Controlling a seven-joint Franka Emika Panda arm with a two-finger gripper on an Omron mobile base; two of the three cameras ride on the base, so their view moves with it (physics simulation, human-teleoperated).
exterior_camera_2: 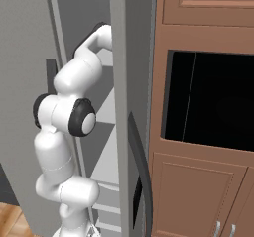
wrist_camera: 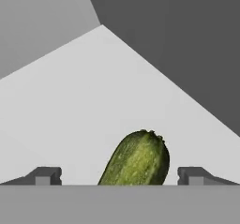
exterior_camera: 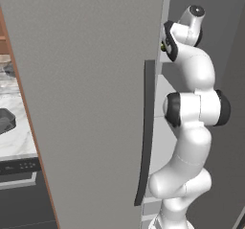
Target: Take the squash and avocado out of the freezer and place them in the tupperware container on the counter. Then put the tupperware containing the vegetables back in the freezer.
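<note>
At the far left of the left base view, the white marble counter with grey veins (exterior_camera: pixel 14 132) shows as a narrow strip, cut off by the frame edge and by the freezer door. On it sits the shallow dark grey rectangular tupperware container (exterior_camera: pixel 5 120), only its right end visible; what it holds cannot be made out. Below the counter, a black appliance panel (exterior_camera: pixel 19 166) is partly seen.

Next to the right stands the tall matte grey freezer (exterior_camera: pixel 91 98), its broad flat left door shut and hiding most of the interior. A long dark vertical handle (exterior_camera: pixel 146 132) runs down the door's edge. Beyond it, the white arm with dark joints (exterior_camera: pixel 191 108) rises and reaches through the gap into the freezer; its hand is hidden behind the door and the upper joint. In the right base view a second grey door panel (exterior_camera_2: pixel 130 82) blocks the hand as well, with brown wooden cabinets (exterior_camera_2: pixel 203 181) and a black recess (exterior_camera_2: pixel 211 99) to its right.

From the hand camera, the two-finger gripper (wrist_camera: pixel 119 176) has its dark tips spread wide apart, clamped on nothing. Between them, touching neither, lies the dark green oblong squash (wrist_camera: pixel 137 160) on a pale grey shelf (wrist_camera: pixel 70 106) inside the freezer, its lower part cut off. The avocado cannot be made out.
</note>
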